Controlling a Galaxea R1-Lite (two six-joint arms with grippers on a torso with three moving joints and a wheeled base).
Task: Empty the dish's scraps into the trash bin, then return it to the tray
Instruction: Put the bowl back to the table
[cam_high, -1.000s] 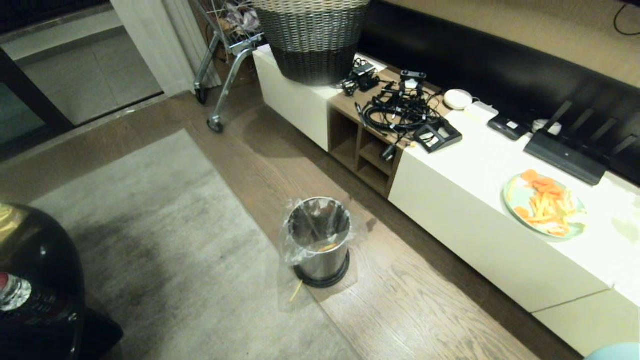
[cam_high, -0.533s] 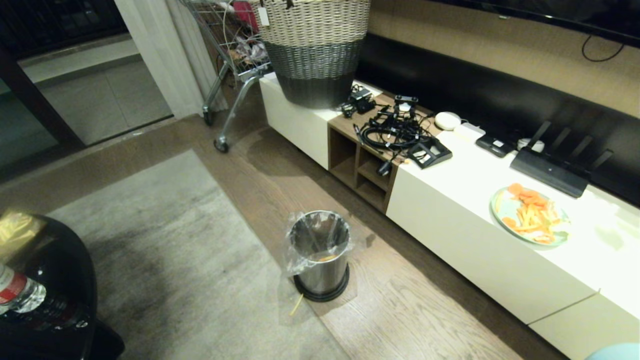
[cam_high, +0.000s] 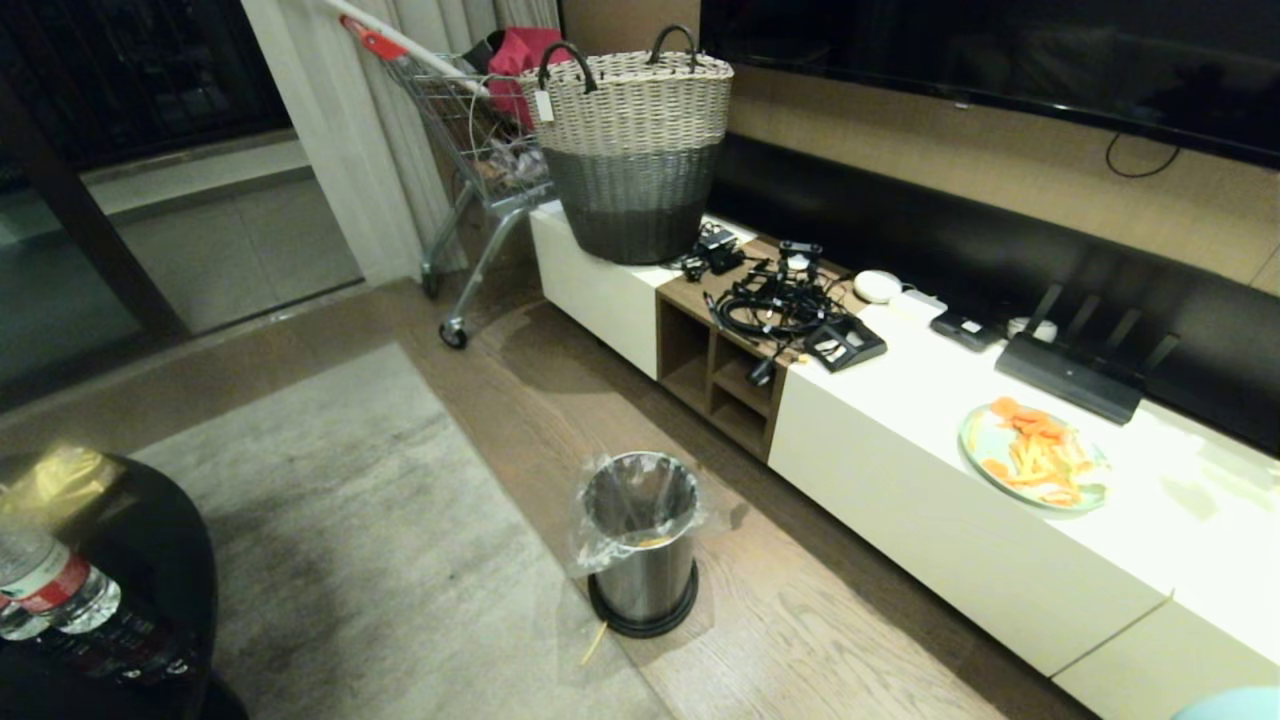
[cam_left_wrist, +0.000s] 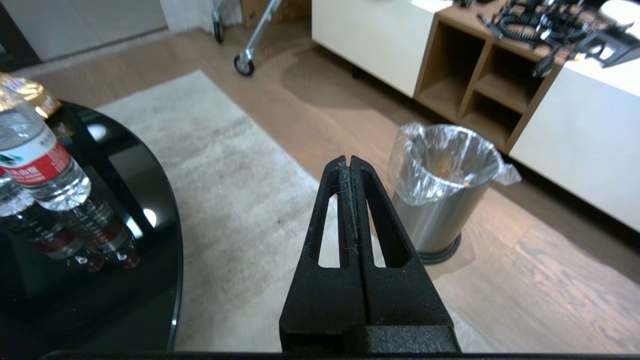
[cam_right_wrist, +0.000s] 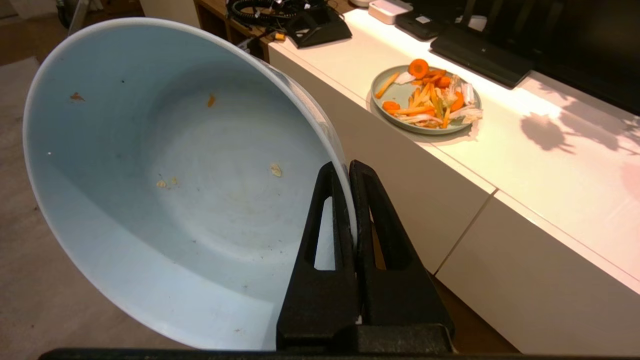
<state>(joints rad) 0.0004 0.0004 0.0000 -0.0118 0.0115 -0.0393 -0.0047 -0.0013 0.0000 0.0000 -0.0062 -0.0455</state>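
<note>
Scraps (cam_high: 652, 541) are lying at the bottom of the trash bin (cam_high: 640, 545), which is standing on the wooden floor just off the long edge of the grey rug (cam_high: 350, 560) and in front of the long white bench (cam_high: 900, 480); one pale stick (cam_high: 594, 643) is lying on the floor beside the bin's black base ring. The right tool (cam_right_wrist: 349, 167) is clenching the rim of the dish (cam_right_wrist: 175, 185) — the bowl is tilting on its side with its inside facing the wrist camera, and only a few small crumbs are sticking to it. The left tool (cam_left_wrist: 348, 161) is hanging with its fingers pressed together on nothing, over the rug near the bin. On the bench top, a pale-green plate (cam_high: 1035, 467) of orange pieces is sitting toward the right end, a tangle of black cables (cam_high: 775, 300) is lying over the open wooden shelf section, and a two-tone woven basket (cam_high: 635, 150) is standing at the far left end. A shopping cart (cam_high: 470, 160) is standing behind that end — by the curtain. Water bottles (cam_high: 60, 590) are standing on a round black table (cam_high: 150, 560) at the rug's near left side.
</note>
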